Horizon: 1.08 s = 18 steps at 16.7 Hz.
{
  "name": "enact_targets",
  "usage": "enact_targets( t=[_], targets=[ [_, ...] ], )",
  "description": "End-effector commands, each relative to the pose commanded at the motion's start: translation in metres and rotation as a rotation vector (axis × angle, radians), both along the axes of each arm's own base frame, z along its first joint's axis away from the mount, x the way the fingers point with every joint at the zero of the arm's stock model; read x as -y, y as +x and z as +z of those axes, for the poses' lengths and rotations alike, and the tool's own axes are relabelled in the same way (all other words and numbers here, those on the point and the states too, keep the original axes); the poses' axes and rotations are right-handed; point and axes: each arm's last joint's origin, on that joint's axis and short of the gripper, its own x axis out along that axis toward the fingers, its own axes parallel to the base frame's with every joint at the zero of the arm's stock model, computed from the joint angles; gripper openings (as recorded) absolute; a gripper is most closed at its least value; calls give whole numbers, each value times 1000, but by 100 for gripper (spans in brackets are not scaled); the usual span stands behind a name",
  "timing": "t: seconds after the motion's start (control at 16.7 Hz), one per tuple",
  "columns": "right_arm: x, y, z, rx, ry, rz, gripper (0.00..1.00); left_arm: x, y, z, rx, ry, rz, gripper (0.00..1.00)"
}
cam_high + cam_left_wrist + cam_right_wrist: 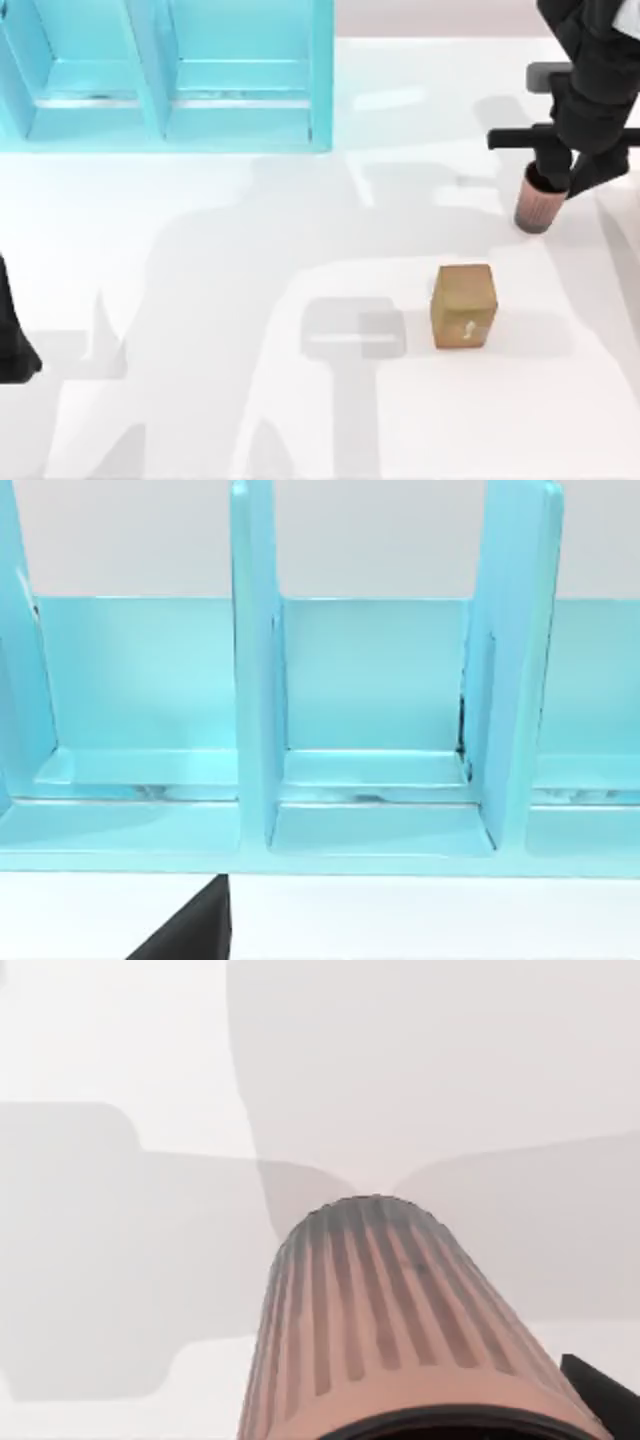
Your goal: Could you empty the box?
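Note:
The box (170,120) is a cyan container with upright dividers at the table's back left. Its compartments (375,770) face the left wrist view and look bare. My right gripper (548,180) is at the far right, shut on the rim of a pink ribbed cup (537,207) that stands on or just above the table. The right wrist view looks down the cup's ribbed wall (390,1320), with a dark fingertip (600,1390) beside it. A brown cube (464,305) rests on the table in front of the cup, apart from it. My left arm (12,350) is parked at the left edge.
The white table (250,400) stretches open across the middle and front, crossed only by arm shadows. The cyan box's front wall (320,855) runs just ahead of the left wrist camera. A dark piece of the left gripper (190,935) shows below it.

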Motion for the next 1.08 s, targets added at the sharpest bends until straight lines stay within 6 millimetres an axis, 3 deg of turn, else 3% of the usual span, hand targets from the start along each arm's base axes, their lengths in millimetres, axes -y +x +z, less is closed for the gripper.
enact_targets(
  t=[0.36, 1.08],
  targets=[
    [-1, 0, -10, 3, -1, 2, 0, 0, 0, 0, 0, 0, 0, 100],
    [-1, 0, -10, 3, -1, 2, 90, 0, 0, 0, 0, 0, 0, 100]
  ],
)
